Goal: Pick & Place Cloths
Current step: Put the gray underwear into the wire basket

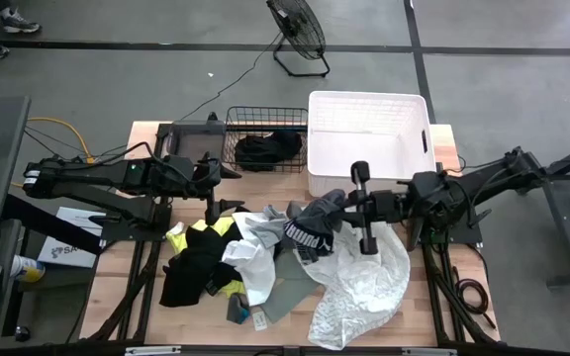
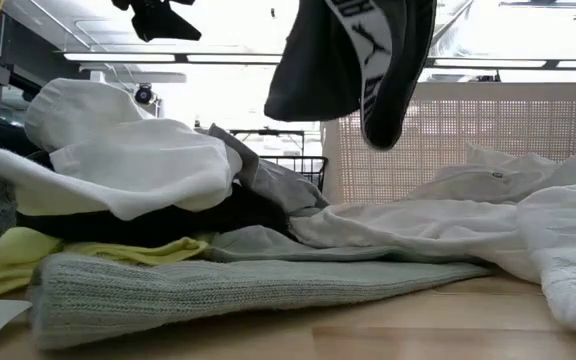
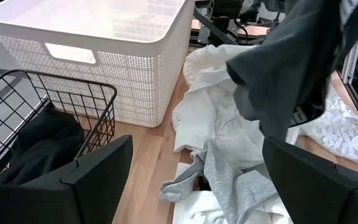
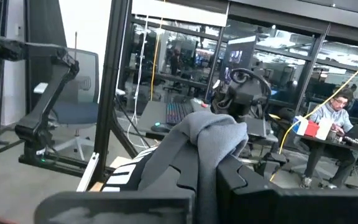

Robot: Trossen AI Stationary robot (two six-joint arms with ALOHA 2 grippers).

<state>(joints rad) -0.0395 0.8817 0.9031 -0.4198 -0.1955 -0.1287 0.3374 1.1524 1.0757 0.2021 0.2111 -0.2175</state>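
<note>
My right gripper (image 1: 349, 206) hovers over the table's middle, in front of the white tub, shut on a dark grey garment with white lettering (image 1: 315, 235). The garment hangs high in the low view (image 2: 363, 60), above the pile. The other cloths (image 1: 236, 259) lie heaped on the table: white, black, neon yellow, grey knit (image 2: 238, 285) and a sheer white one (image 1: 364, 282). My left gripper (image 1: 216, 188) is open in the air near the pile's far left edge, in front of the wire basket, touching nothing (image 3: 191, 180). My right gripper pinches a bunched fold of the dark grey garment (image 4: 213, 134) between its two fingers, coming level from the table's right. The garment is lifted clear and droops below and to the left of the fingers, its lettered band (image 2: 368, 50) hanging slack.
A white perforated tub (image 1: 367, 138) stands at the far edge. The black wire basket (image 1: 265, 124) beside it on the left holds a black cloth (image 1: 265, 150). Bare wood shows near the table's near edge (image 2: 368, 330). A person sits in the room beyond (image 4: 334, 118).
</note>
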